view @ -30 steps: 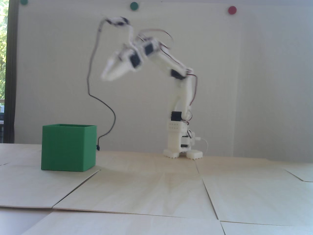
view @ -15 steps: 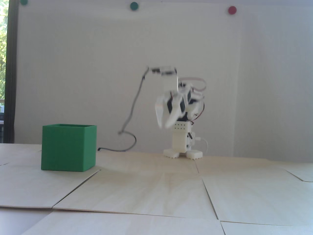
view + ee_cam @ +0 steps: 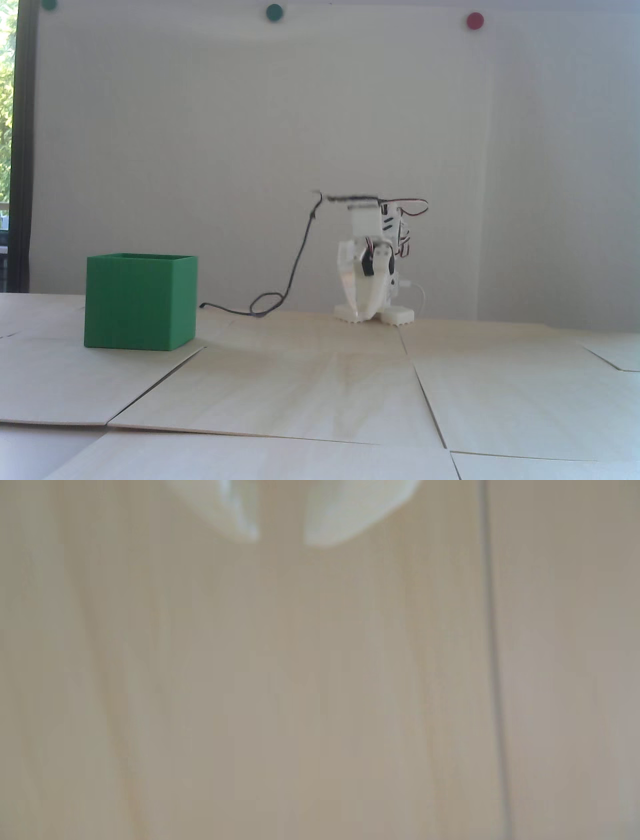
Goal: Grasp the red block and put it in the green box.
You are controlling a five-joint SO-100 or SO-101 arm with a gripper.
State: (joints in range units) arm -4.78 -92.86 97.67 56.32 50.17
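One arm, one box and a bare floor of pale wooden panels (image 3: 320, 380) are all you have in front of you. The white wall (image 3: 200, 125) behind carries three round dots, two green (image 3: 274, 12) and one red (image 3: 474, 20), high above everything. Your green box (image 3: 140, 302) stands on the panels at the left of the fixed view, upright, open rim up. A black cable (image 3: 295, 265) droops from the top of the folded arm (image 3: 375, 250) and loops on the floor between box and base, touching neither wall of the box that you can see.

A second ago the arm was raised and reaching toward the box; now it has folded down over its own base, and the cable has slumped with it.

The gripper (image 3: 364, 315) points down just above the floor, well apart from the box. In the wrist view the gripper (image 3: 281, 540) shows two tips with a narrow gap and nothing between them. You cannot see the red block in either view.
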